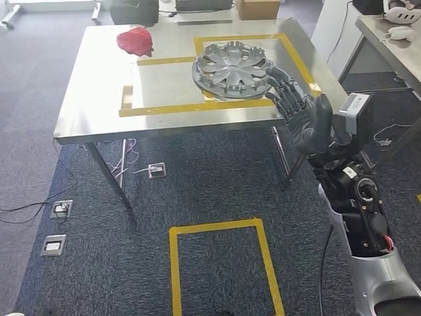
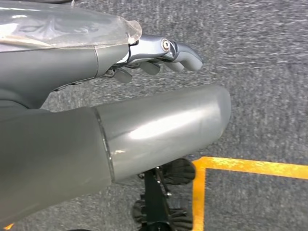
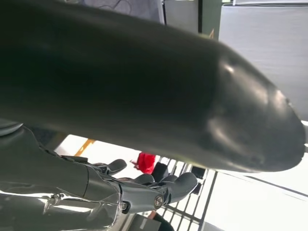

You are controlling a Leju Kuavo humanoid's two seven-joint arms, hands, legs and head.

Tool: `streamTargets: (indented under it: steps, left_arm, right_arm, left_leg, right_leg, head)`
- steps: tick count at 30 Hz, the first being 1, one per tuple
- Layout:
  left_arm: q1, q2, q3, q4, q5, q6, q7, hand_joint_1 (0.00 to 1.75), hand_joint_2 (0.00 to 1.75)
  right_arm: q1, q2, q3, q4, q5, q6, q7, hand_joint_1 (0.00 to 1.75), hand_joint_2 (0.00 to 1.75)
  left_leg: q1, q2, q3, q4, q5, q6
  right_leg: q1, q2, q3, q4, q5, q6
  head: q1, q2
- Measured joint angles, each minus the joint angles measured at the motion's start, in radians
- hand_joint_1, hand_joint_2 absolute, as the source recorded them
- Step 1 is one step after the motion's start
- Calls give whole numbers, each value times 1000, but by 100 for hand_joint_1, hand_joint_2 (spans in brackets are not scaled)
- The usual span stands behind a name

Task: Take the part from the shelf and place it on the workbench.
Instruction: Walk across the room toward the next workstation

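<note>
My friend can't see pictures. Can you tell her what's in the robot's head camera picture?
A grey wheel cover lies on a steel workbench, inside a yellow tape outline, with the robot's right hand at its edge, fingers spread. A red cloth sits farther back on the bench.

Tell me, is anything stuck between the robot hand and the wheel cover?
No. The right robot hand is right at the edge of the wheel cover, which lies on the workbench inside the yellow tape. Nothing visible sits between them.
</note>
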Motion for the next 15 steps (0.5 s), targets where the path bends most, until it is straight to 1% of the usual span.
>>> streamTargets:
  steps: [1,2,3,4,5,6,7,8,9,10,11,13,14,15]
  left_arm:
    - [0,0,0,0,0,0,1,0,0]
    - [1,0,0,0,1,0,1,0,0]
    - [1,0,0,0,2,0,2,0,0]
    - [0,0,0,0,3,0,2,0,0]
    - [0,-1,0,0,4,1,2,0,0]
    - [0,-1,1,0,4,2,2,0,0]
    - [0,-1,1,0,4,2,2,0,0]
    - [0,0,3,0,5,3,2,0,0]
    - [1,0,6,0,5,4,2,0,0]
    - [2,0,9,0,6,4,2,0,0]
    - [2,0,12,0,6,5,3,0,0]
    - [2,2,16,0,7,8,3,0,0]
    - [3,2,18,0,7,8,3,0,0]
    - [4,2,19,0,7,9,3,0,0]
  right_arm:
    - [-1,0,0,2,0,-2,0,0,0]
    - [-3,0,1,3,2,-3,1,0,0]
    - [-7,1,1,5,6,-4,1,0,0]
    - [-13,2,2,6,10,-5,2,0,0]
    - [-21,4,3,6,14,-6,3,0,0]
    - [-29,6,3,8,18,-8,4,0,0]
    - [-35,8,4,10,20,-10,5,0,0]
    - [-39,11,5,13,23,-12,6,0,0]
    - [-44,15,6,16,26,-13,8,0,0]
    - [-49,19,6,20,28,-14,10,0,0]
    - [-53,22,7,23,30,-14,12,0,0]
    - [-58,26,9,27,30,-15,15,0,0]
    - [-58,28,9,30,30,-15,16,0,0]
    - [-58,29,9,32,30,-16,17,0,0]
  left_leg:
    - [-1,-1,-8,1,6,-1]
    - [-1,-2,-14,2,12,-3]
    - [-2,-4,-19,3,17,-6]
    - [-3,-4,-24,3,22,-10]
    - [-4,-4,-28,4,28,-15]
    - [-4,-4,-31,4,34,-21]
    - [-4,-4,-34,3,40,-27]
    - [-3,-5,-36,2,45,-34]
    - [-2,-5,-41,8,40,-40]
    - [-2,-5,-51,28,20,-46]
    - [-1,-4,-69,68,-16,-51]
    - [2,-4,-118,200,-107,-61]
    - [4,-4,-137,261,-135,-66]
    - [5,-4,-142,297,-141,-69]
  right_leg:
    - [0,0,24,-20,17,-2]
    - [0,1,66,-77,46,-5]
    - [1,2,117,-156,71,-11]
    - [3,4,164,-232,87,-17]
    - [6,6,195,-286,95,-22]
    - [9,7,209,-315,96,-27]
    - [12,7,209,-323,98,-30]
    - [11,6,204,-326,105,-35]
    - [8,3,199,-329,113,-40]
    - [6,1,192,-333,122,-46]
    - [3,-2,184,-336,132,-53]
    - [3,-5,161,-335,149,-60]
    - [3,-6,149,-334,157,-61]
    - [3,-7,136,-334,166,-60]
  head:
    - [4,0]
    - [8,0]
    - [13,0]
    - [17,0]
    - [19,0]
    - [20,0]
    - [20,0]
    - [18,0]
    - [18,0]
    - [14,0]
    - [7,0]
    - [-8,0]
    - [-14,0]
    - [-19,0]
